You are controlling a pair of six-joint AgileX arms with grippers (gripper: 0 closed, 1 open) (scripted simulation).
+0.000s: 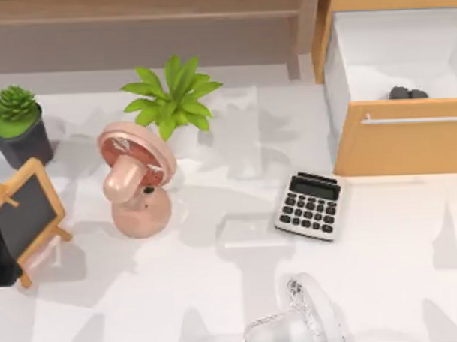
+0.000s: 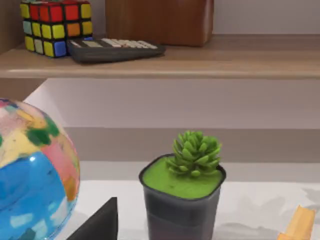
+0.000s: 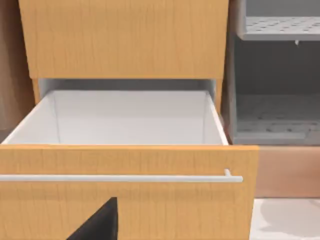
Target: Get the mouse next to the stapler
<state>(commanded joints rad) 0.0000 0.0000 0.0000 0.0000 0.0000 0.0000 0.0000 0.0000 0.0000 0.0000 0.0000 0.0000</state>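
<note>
Because the mouse (image 1: 408, 93) lies deep inside the open drawer (image 1: 400, 146), behind the drawer's front panel and beyond the calculator (image 1: 309, 205), a reach from above could clip the drawer's wall or front, in my judgement. Seen as two low humps, its long axis runs parallel to the drawer front; which end leads I cannot tell. Whether either gripper is spread or pressed together cannot be told.

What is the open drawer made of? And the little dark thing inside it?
The open orange-brown drawer looks like wood: grain lines run across its front, with smooth white inner walls and a pale bar handle that may be metal. The small dark grey mouse looks like matte plastic, dull and rounded, though that is uncertain.
</note>
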